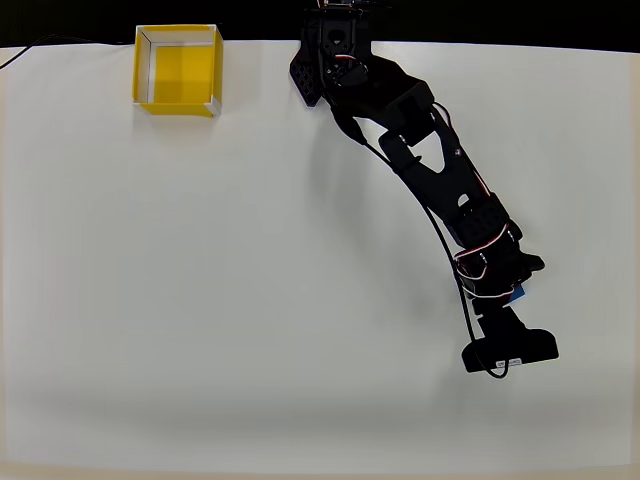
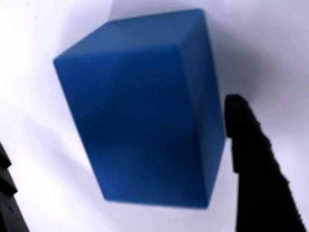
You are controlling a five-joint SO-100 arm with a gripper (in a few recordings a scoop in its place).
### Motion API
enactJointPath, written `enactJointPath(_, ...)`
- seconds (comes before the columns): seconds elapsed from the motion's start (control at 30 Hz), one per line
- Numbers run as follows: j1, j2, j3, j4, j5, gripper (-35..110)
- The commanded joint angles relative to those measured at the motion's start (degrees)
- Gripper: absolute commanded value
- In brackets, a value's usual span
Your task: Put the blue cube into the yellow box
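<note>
Overhead view: we find the gripper (image 1: 497,300) low over the blue cube (image 1: 517,295) at the table's (image 1: 200,300) right side, the yellow box (image 1: 177,70) well apart at upper left, with nothing between them.

Wrist view: the fingers (image 2: 256,164) stand open around the cube (image 2: 145,111), not yet clamped. We judge the grasp not yet made; closing comes next.

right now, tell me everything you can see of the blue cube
The blue cube is a plain matte bright-blue block, slightly oblong, with clean edges, resting on the white table. In the wrist view it sits between the fingers of the gripper; the right finger is close beside it, and contact cannot be told. Overhead, a blue sliver peeks from under the arm, far from the yellow box.
</note>
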Motion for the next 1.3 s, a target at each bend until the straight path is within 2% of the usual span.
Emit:
enactJointPath(0.0, -1.05, 2.81, -6.33, -1.41, -0.18, 49)
enactJointPath(0.4, -1.14, -2.64, -8.35, -3.60, -0.26, 44)
enactJointPath(0.67, -2.02, -3.43, -9.58, -2.29, 1.67, 32)
enactJointPath(1.0, -2.55, 0.26, -9.67, 1.49, -0.79, 18)
enactJointPath(1.27, -0.88, 5.36, -9.67, 4.39, -3.69, 13)
